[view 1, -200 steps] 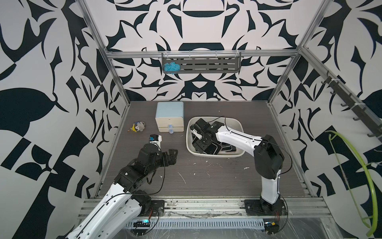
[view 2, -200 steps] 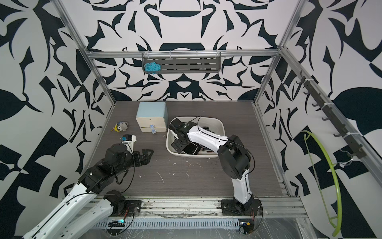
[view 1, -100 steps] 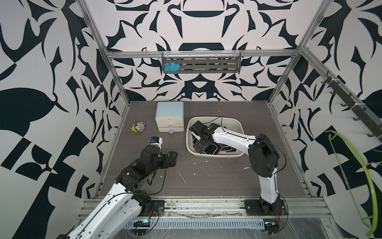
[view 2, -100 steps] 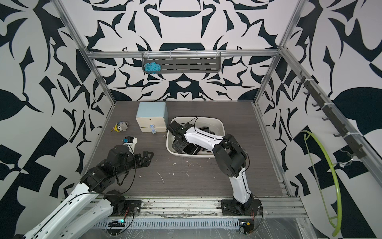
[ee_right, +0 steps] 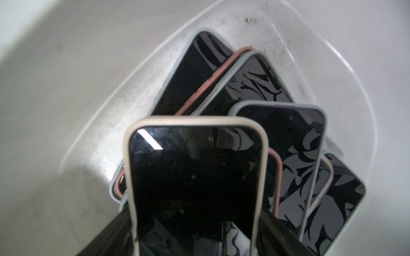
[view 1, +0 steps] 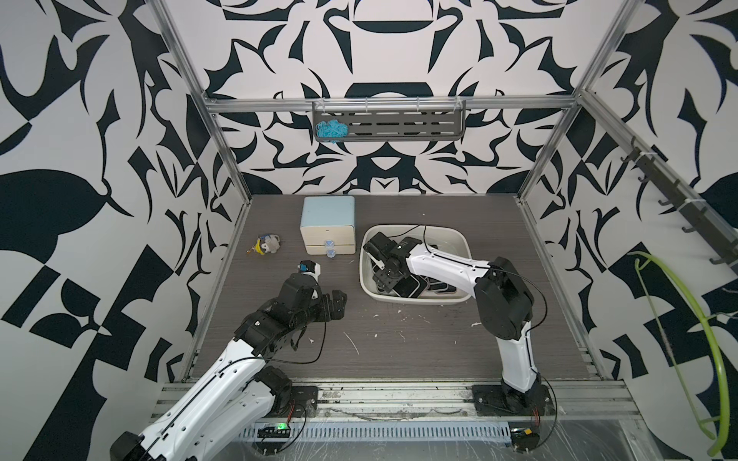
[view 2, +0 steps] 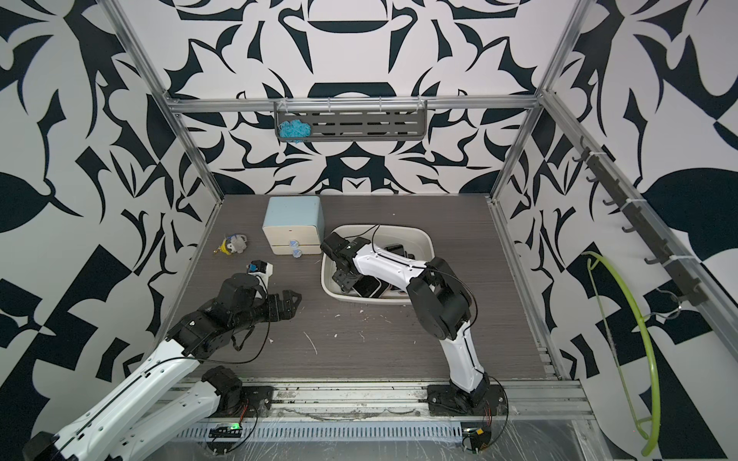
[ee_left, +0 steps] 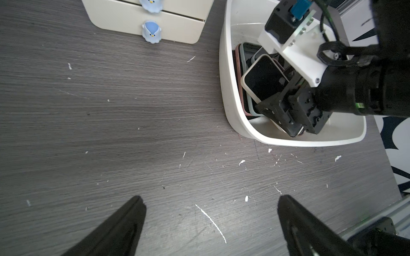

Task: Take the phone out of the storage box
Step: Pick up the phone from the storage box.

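Observation:
The storage box (view 1: 465, 240) (view 2: 429, 244) is a cream-white tub at mid-table, and several phones lie fanned in it. My right gripper (ee_right: 196, 213) (view 1: 389, 281) reaches down into the box's near left part. Its two black fingers press both long sides of the top phone (ee_right: 195, 177) (ee_left: 264, 82), which has a black screen and a cream case. That phone lies tilted on the pile. My left gripper (ee_left: 208, 199) (view 1: 337, 305) hovers wide open over bare table, left of the box, with nothing between its fingers.
A blue-topped drawer unit (view 1: 328, 223) stands just left of the box, and a small plush toy (view 1: 266, 246) lies further left. A grey rack holding blue yarn (view 1: 330, 129) hangs on the back wall. White scraps litter the dark table (view 1: 399, 343).
My right gripper has sunk lower into the box and its jaws have closed in onto the cream-cased phone's sides. The left arm has shifted slightly, still open.

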Motion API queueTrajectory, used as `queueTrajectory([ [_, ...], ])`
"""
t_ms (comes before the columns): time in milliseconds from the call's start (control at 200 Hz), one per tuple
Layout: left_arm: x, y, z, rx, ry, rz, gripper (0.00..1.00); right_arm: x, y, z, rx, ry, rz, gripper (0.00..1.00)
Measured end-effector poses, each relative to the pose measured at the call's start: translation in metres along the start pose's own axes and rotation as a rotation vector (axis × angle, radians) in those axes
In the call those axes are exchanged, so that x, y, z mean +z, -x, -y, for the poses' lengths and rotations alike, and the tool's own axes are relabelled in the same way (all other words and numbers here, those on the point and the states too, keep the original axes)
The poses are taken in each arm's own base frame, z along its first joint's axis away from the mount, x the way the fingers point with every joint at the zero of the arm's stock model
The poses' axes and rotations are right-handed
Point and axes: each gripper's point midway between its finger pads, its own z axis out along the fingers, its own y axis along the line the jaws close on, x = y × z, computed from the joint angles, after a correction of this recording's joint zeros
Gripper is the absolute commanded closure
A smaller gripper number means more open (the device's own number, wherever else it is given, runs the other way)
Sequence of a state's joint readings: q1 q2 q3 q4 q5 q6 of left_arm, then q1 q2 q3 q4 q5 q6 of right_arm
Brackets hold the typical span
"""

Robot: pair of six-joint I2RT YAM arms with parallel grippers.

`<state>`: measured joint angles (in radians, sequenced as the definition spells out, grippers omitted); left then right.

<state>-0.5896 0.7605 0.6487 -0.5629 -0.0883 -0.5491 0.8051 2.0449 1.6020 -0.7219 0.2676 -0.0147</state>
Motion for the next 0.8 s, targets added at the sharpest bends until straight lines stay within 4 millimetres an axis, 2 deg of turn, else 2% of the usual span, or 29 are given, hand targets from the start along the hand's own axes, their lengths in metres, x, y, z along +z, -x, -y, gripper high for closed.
queueTrajectory([
  [100, 0.003, 0.0, 0.002, 0.0, -0.005, -0.009, 0.0, 0.0, 0.001, 0.003, 0.018, -0.005, 0.003, 0.44],
  [465, 0.011, 0.017, 0.021, -0.01, -0.047, -0.018, 0.0, -0.004, 0.002, 0.04, 0.185, -0.026, 0.02, 0.44],
  [625, 0.016, 0.018, 0.023, -0.035, -0.051, -0.025, 0.0, -0.022, 0.009, 0.057, 0.242, -0.037, 0.065, 0.44],
  [800, 0.016, 0.024, 0.027, -0.047, -0.068, -0.003, 0.0, -0.053, 0.024, 0.071, 0.315, -0.035, 0.14, 0.43],
])
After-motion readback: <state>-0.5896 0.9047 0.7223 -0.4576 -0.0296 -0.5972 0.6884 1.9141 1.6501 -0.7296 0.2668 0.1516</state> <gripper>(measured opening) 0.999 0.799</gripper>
